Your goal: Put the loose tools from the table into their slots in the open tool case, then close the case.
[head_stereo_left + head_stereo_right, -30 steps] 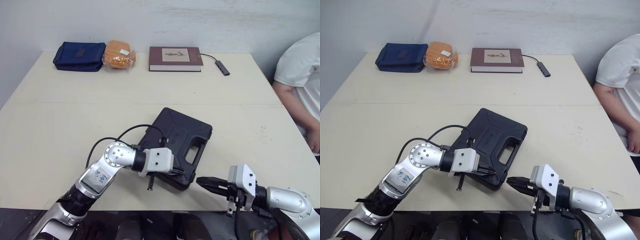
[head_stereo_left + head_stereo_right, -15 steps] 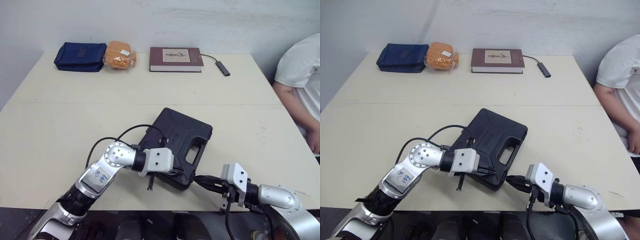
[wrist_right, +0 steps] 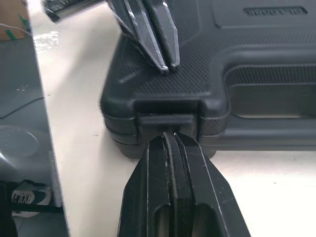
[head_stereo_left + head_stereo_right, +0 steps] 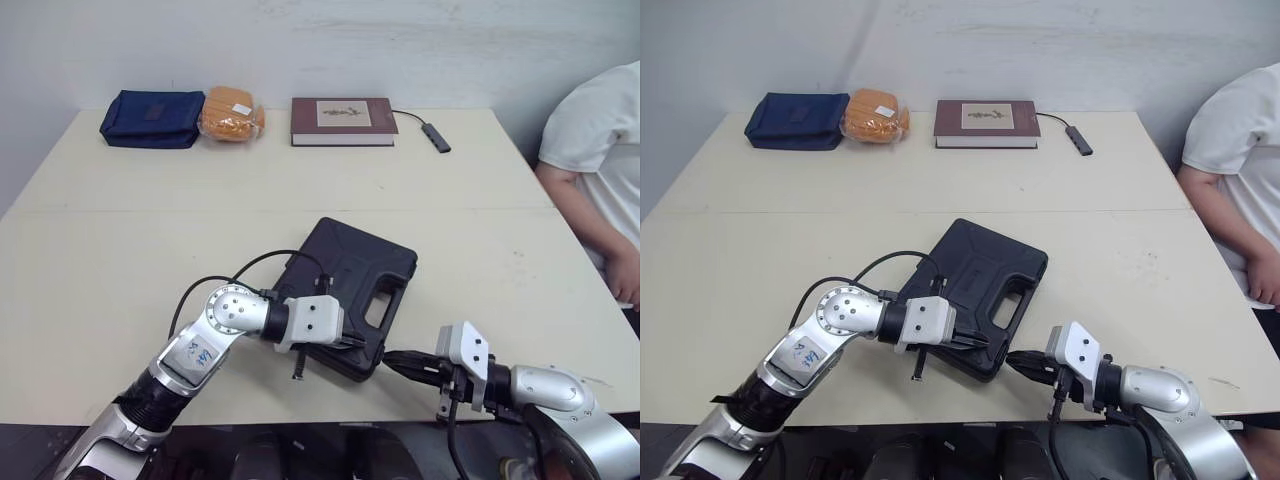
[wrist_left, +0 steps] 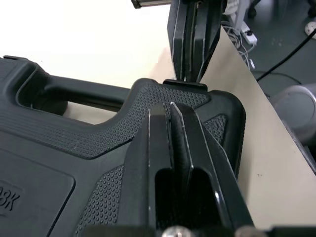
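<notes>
step: closing. the tool case (image 4: 350, 285) lies flat with its lid down, at an angle on the table (image 4: 120, 250), its near corner close to the front edge. judged from that, packing is done and only latching is left.

left gripper (image 5: 170, 106): fingers pressed together, holding nothing, tips down on the textured lid at the near corner, apparently bearing on it.

right gripper (image 3: 168, 138): fingers pressed together, holding nothing, tips right at the latch (image 3: 165, 118) on the case's front wall. cannot tell whether they touch it, or whether the latch is already snapped home.

next move (judgement): a short push of the right tips on the latch, toward the case, while the left tips hold the lid down so the case does not slide or lift. tips should stay centred on the tab; off to one side they would slip onto the wall.

edges and room: the right gripper comes in low from over the front edge, so there is little table beneath it. the two grippers sit near each other at that corner. wide bare table lies to the left and behind the case. book (image 4: 343, 120), blue pouch (image 4: 150, 104) and orange packet (image 4: 231, 112) sit well away at the far edge. a person (image 4: 590, 170) sits by the right edge.
</notes>
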Available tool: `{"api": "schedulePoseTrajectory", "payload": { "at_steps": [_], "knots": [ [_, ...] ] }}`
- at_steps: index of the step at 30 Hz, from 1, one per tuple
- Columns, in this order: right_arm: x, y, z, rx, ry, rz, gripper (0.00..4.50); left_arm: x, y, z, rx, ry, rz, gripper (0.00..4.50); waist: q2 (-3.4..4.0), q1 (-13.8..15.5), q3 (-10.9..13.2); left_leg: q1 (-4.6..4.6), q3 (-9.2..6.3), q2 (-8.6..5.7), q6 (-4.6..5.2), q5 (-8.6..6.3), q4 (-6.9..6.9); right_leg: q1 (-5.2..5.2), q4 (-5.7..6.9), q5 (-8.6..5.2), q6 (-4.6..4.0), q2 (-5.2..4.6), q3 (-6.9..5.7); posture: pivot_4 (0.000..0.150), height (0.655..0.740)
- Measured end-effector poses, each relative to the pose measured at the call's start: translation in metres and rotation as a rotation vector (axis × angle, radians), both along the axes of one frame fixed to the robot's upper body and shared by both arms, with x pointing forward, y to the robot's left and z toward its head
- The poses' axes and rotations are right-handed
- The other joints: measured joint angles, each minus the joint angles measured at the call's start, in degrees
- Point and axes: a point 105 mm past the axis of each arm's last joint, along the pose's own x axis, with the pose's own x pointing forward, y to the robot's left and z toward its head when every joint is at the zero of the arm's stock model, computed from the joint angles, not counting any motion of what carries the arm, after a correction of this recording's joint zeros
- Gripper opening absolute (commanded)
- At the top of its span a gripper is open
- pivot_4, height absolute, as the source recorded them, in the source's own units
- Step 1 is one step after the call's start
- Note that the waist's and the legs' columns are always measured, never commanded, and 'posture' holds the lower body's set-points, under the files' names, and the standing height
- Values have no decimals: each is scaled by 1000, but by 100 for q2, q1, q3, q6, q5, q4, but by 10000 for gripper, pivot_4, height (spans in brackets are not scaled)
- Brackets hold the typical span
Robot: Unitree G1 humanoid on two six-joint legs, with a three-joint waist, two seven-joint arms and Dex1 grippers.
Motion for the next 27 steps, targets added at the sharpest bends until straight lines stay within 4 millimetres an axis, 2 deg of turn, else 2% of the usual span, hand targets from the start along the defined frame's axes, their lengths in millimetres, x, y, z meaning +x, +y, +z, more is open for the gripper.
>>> {"api": "schedulePoseTrajectory", "payload": {
  "at_steps": [2,4,7,10,13,14,17,19,20,24,25,27],
  "knots": [
    [-2,-11,3,-26,-14,-5,0,5,4,4,-61,-2,10,937,8,17,14,-8,0,-5,-2,-2,1,-5,-2,0,0,-5,0,1500,7400],
    [0,-25,9,-56,-41,-18,0,15,16,12,-122,-8,45,937,17,19,31,-13,1,-6,2,1,4,-10,-2,1,1,-5,0,1500,7400],
    [5,-54,17,-113,-86,-61,0,39,44,32,-184,-131,157,937,12,21,73,-33,2,-8,25,15,3,-31,0,6,11,-3,-2,1500,7400],
    [8,-69,23,-138,-117,-67,0,45,61,48,-203,-209,192,937,11,20,78,-48,6,-9,21,7,-1,-46,-2,5,15,2,-2,1500,7400],
    [20,-102,39,-223,-168,-100,0,52,95,60,-207,-226,294,937,12,-20,104,-62,24,-12,20,7,3,-71,2,8,25,12,2,1500,7400],
    [25,-117,46,-250,-194,-131,0,54,112,62,-205,-220,351,3278,13,-23,112,-61,27,-12,20,8,4,-73,3,8,26,16,-1,1500,7400],
    [37,-134,64,-277,-267,-160,0,53,145,64,-205,-199,465,12397,12,-21,146,-60,28,-10,18,10,9,-77,11,8,27,22,-3,1500,7400],
    [45,-145,73,-275,-292,-188,6940,51,172,61,-190,-160,562,22714,9,-20,166,-60,29,-9,16,11,11,-82,18,9,28,20,1,1500,7400],
    [47,-149,77,-280,-300,-197,9297,49,189,58,-177,-128,631,25818,8,-21,171,-60,29,-9,16,11,11,-84,20,9,28,19,2,1500,7400],
    [48,-166,80,-296,-302,-224,28879,34,242,41,-131,-31,839,43251,11,-23,177,-60,30,-10,13,6,6,-85,16,9,27,8,19,1500,7400],
    [48,-170,80,-303,-305,-233,33622,31,252,36,-123,-14,881,45000,12,-22,178,-60,31,-9,11,4,6,-85,13,9,27,7,22,1500,7400],
    [51,-178,84,-328,-326,-252,43141,20,277,24,-91,25,992,45000,13,-33,182,-61,31,-10,7,0,5,-89,12,8,26,2,30,1500,7400]
  ]
}}
